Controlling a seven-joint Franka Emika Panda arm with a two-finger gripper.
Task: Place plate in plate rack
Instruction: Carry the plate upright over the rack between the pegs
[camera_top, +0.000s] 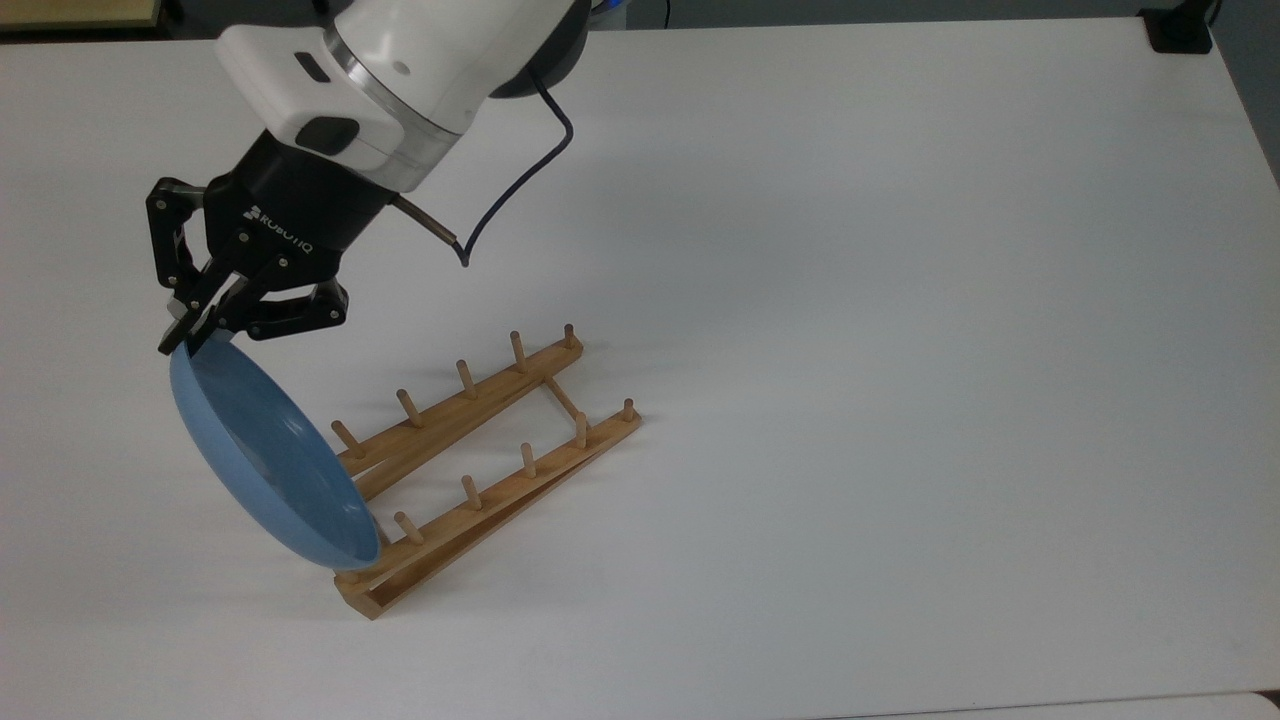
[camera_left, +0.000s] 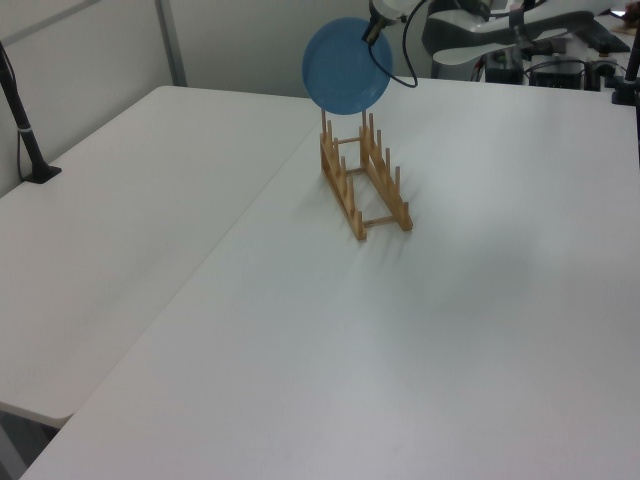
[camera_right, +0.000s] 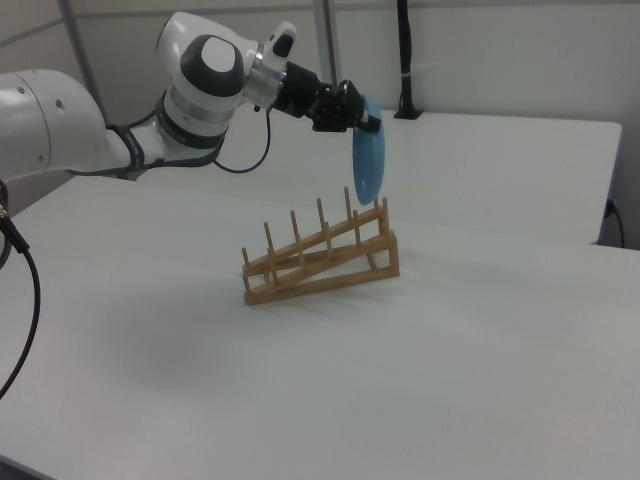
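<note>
Light-blue plate (camera_top: 262, 453) held on edge above one end of the wooden plate rack (camera_top: 468, 462).
We found the gripper (camera_top: 186, 339) pinching its upper rim; the plate hung nearly upright, clear of the white table (camera_top: 900, 300).

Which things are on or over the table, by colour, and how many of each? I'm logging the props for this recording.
Light-blue: 1, the plate, held on edge above one end of the rack by the gripper, whose fingers pinch its rim.
Light-brown wood: 1, the plate rack, standing on the white table.
Total: 2 things.
</note>
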